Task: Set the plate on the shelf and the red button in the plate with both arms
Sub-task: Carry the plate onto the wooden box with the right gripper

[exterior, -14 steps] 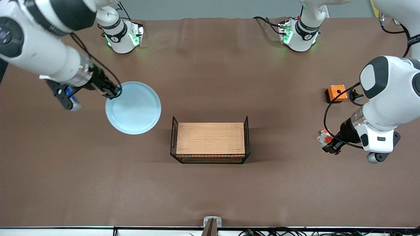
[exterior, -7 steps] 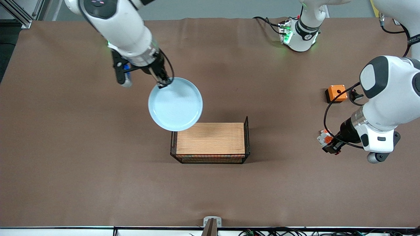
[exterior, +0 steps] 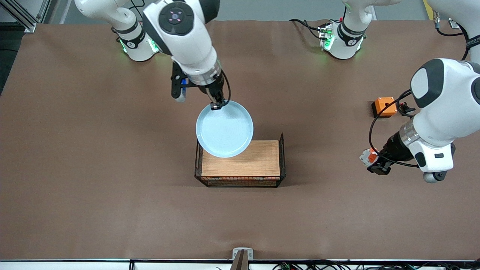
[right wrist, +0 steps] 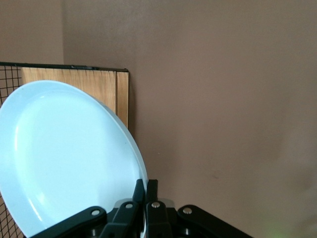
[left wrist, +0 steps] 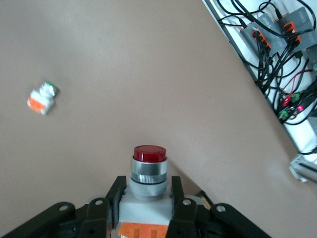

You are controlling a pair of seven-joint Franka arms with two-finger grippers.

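While we look down at the table, we place everything by the wire basket at its middle.

Basket: the wire basket [exterior: 240, 163] has black mesh ends and a wooden floor, bare where the plate does not cover it.

Plate: the light blue plate [exterior: 224, 128] hangs in the air over the basket's edge farthest from the front camera, toward the right arm's end.

Right gripper: the right gripper [exterior: 216, 104] pinches the plate's rim, its fingers pressed on the thin edge, as the right wrist view shows [right wrist: 146, 194].

Red button: the red button [left wrist: 148, 171] is held, cap outward, well apart from the basket at the left arm's end of the table.

Left gripper: the left gripper [exterior: 377, 165] clamps the button's white body between its two fingers.

Other parts: an orange box [exterior: 385, 106] sits near the left arm; a similar small part [left wrist: 42, 97] lies on the bare cloth.

Risk, plate: we judge the thin-rim grip could let the plate tilt or slip, or it could catch the mesh end while going down.

Risk, button: we judge the small body could twist in the fingers and land off its place.
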